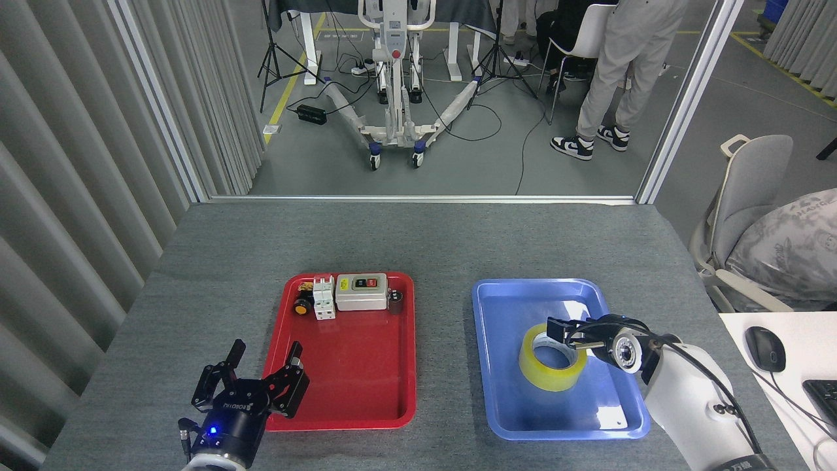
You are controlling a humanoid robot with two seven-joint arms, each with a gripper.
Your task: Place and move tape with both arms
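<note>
Left gripper (pixel 259 373): nearest the camera, at the table's front left, just off the red tray's near-left corner; black fingers spread wide apart and holding nothing, a blue light on its body.
Right arm (pixel 693 399): white shell coming in from the lower right, reaching over the near-right part of the blue tray.
Right gripper (pixel 561 329): dark and seen almost end-on at the tape's upper right edge, over the core hole; whether its fingers are parted or closed cannot be told.
Tape (pixel 551 357): translucent yellow roll with a white core, lying flat inside the blue tray, near the tray's middle.
Blue tray (pixel 503 386): on the right half of the table, well apart from the red one; it holds only the roll.
Red tray (pixel 353 379): on the left half, its near part bare, small items lined along its far edge.
Switch box (pixel 361 291): grey-white, with a dark and a red button on top, at the far edge of the red tray.
Breaker (pixel 323 297): white block, just left of the switch box.
Yellow-and-black button (pixel 301 306): beside the breaker, in the far-left corner.
Table (pixel 418 242): grey felt-like top.
Person (pixel 621 65): legs in light trousers and black-and-white shoes, standing on the floor beyond the table.
</note>
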